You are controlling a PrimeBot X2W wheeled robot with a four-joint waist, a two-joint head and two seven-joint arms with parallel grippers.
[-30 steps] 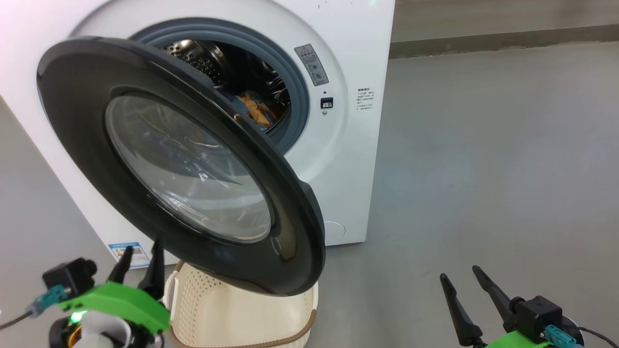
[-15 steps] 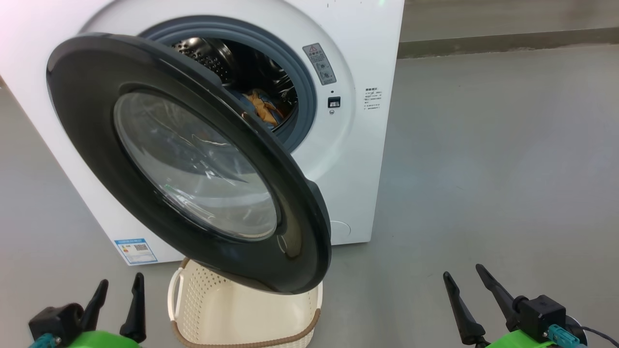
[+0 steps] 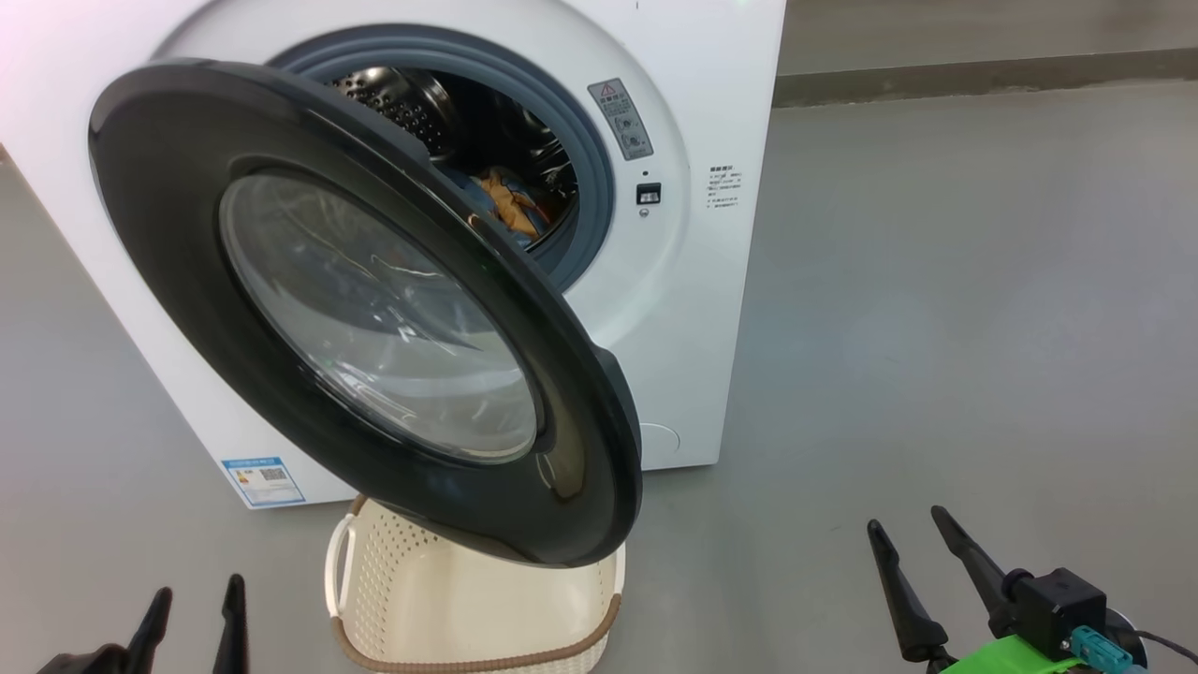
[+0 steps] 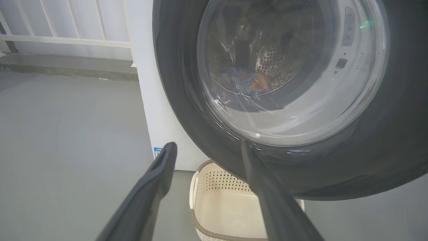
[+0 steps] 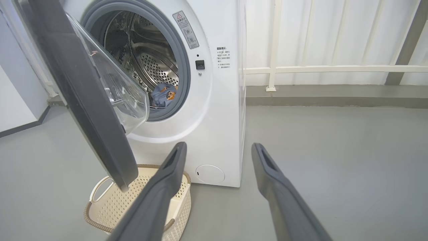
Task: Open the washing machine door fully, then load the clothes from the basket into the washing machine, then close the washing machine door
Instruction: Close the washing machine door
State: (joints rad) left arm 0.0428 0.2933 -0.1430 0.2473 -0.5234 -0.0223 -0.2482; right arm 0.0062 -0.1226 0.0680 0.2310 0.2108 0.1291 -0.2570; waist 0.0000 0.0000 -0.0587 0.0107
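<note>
The washing machine [image 3: 693, 309] [image 5: 220, 134] stands with its black-rimmed glass door [image 3: 374, 318] [image 4: 291, 77] [image 5: 83, 83] swung half open toward me. The clothes [image 3: 510, 201] [image 5: 164, 94], blue with orange print, lie inside the steel drum and show through the door glass [image 4: 249, 80]. Under the door sits the cream basket [image 3: 374, 599] [image 4: 220, 207] [image 5: 110, 204], nothing showing inside it. My left gripper [image 3: 192, 608] [image 4: 207, 147] is open at the lower left, short of the door's lower rim. My right gripper [image 3: 908, 534] [image 5: 217, 147] is open at the lower right, over bare floor.
Grey floor [image 3: 936, 281] stretches to the right of the machine. A white railing and curtain [image 5: 327, 68] run along the wall behind. A blue label [image 3: 262, 479] sits low on the machine's front.
My left gripper has dropped from beside the basket and door rim to the bottom edge of the head view. The camera shifted slightly. The door and right gripper stay about where they were.
</note>
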